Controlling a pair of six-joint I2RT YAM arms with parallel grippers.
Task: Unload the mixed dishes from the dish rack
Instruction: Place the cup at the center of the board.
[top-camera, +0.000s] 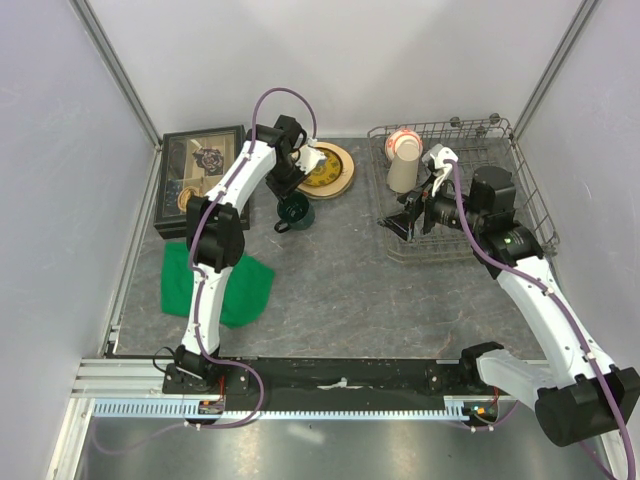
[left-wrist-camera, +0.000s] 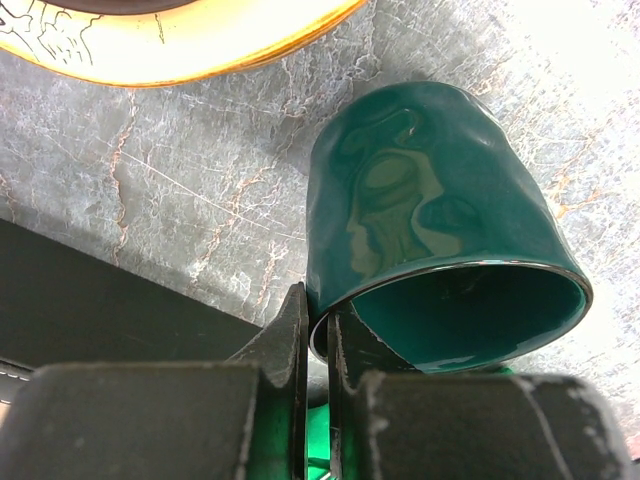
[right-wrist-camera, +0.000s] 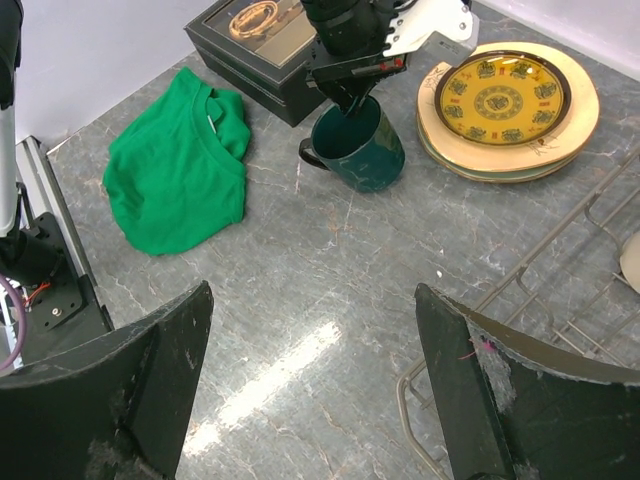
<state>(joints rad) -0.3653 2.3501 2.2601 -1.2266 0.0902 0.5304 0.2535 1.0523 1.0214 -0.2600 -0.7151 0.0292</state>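
on grey marbled tabletop my left claw pinches the rim of the dark green mug beside the plates, while my right claw gapes wide, nearer the beige cup standing just beyond it in the dish rack.

Rim of green mug in left end effector, plates near, cloth apart

Grey marbled table, wire dish rack, stacked plates, black box, green cloth
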